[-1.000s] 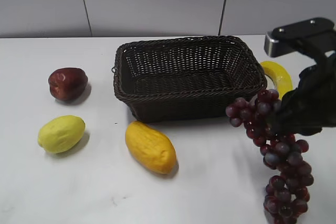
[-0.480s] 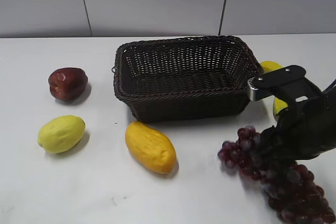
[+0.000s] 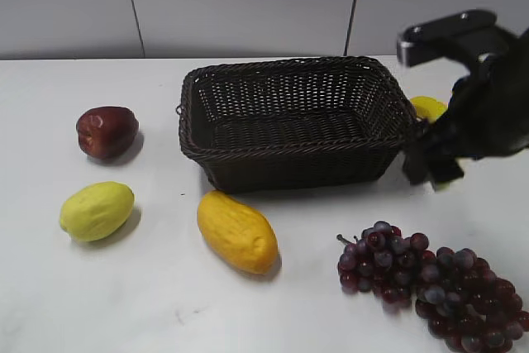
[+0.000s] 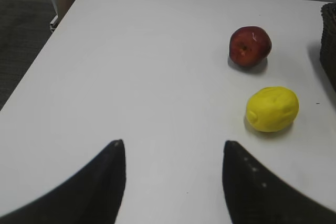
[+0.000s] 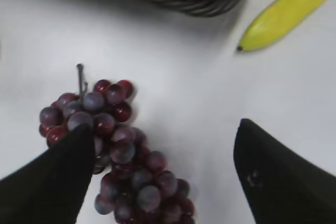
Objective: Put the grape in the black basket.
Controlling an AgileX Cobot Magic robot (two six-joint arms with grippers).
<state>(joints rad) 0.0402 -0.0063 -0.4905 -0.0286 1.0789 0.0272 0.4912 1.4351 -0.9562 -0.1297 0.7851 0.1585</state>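
Grape [image 5: 113, 150] lies on the table below the right gripper [image 5: 163, 174], jaws spread, empty | black basket [image 3: 296, 117] ahead | risk: loose bunch may slip or roll on regrasp | left gripper [image 4: 173, 174] parted, apparently idle.

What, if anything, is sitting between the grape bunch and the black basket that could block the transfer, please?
Nothing visible does. The grape lies on the table in front of the black basket's right corner, with only bare table between them. The orange-yellow fruit sits off to the left, and the banana lies beside the basket, outside that path. The right gripper is open above the bunch.
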